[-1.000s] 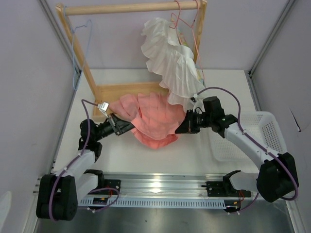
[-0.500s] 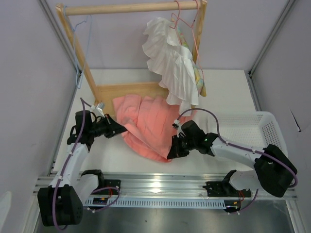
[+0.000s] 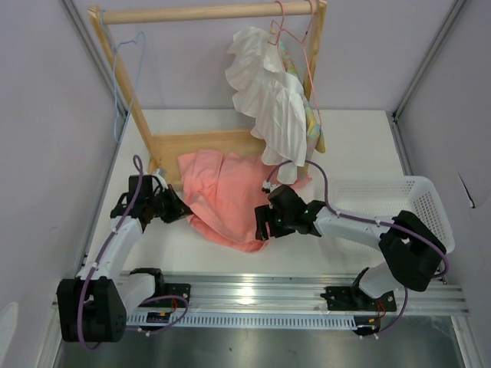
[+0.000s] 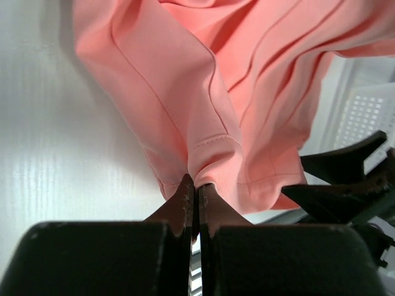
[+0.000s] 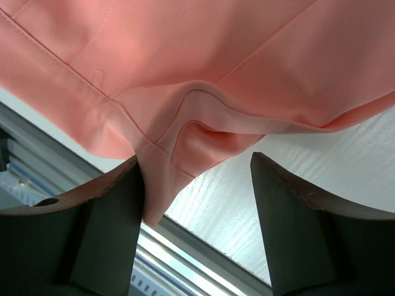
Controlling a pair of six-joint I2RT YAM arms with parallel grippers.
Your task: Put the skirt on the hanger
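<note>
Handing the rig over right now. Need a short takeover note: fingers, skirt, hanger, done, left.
The left gripper has its fingers shut on an edge of the skirt.
The right gripper has its fingers open at the skirt's near hem; fabric hangs between them, unpinched.
The skirt lies crumpled on the table by the wooden rack. The hanger hangs at the rack's left end, untouched.
Done: one-sided grasp. Left: close right, lift, put skirt on hanger.
</note>
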